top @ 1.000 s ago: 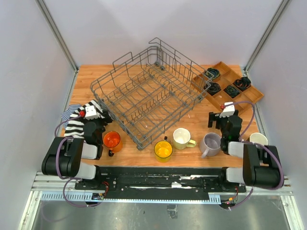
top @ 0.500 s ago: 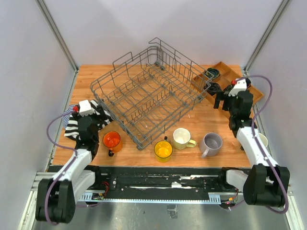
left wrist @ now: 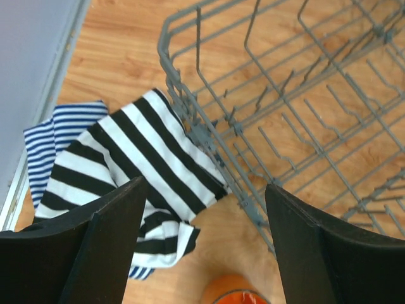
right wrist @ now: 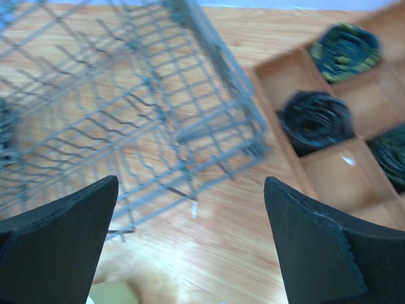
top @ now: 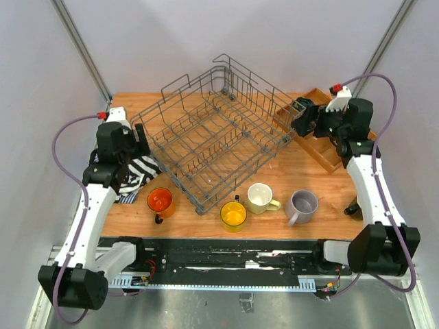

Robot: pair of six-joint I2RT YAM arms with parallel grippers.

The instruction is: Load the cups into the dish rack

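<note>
The grey wire dish rack (top: 212,130) stands in the middle of the table and holds no cups. Along the front stand the orange mug (top: 160,201), the yellow mug (top: 233,214), the cream mug (top: 260,197) and the lavender mug (top: 302,204). A dark object (top: 353,205), partly behind the right arm, is part of a mug that is white inside. My left gripper (top: 137,147) is open and empty over the rack's left corner (left wrist: 209,149); the orange mug (left wrist: 234,291) is just below it. My right gripper (top: 305,122) is open and empty by the rack's right corner (right wrist: 221,69).
A black-and-white striped cloth (top: 134,171) lies against the rack's left corner, over a blue striped one (left wrist: 57,133). A brown wooden tray (top: 328,147) with black coils (right wrist: 313,120) sits at the back right. Walls close in both sides.
Both arms have risen from near their bases and reached outward. The left gripper went up to the rack's left corner, the right one up to the rack's right corner by the tray.
</note>
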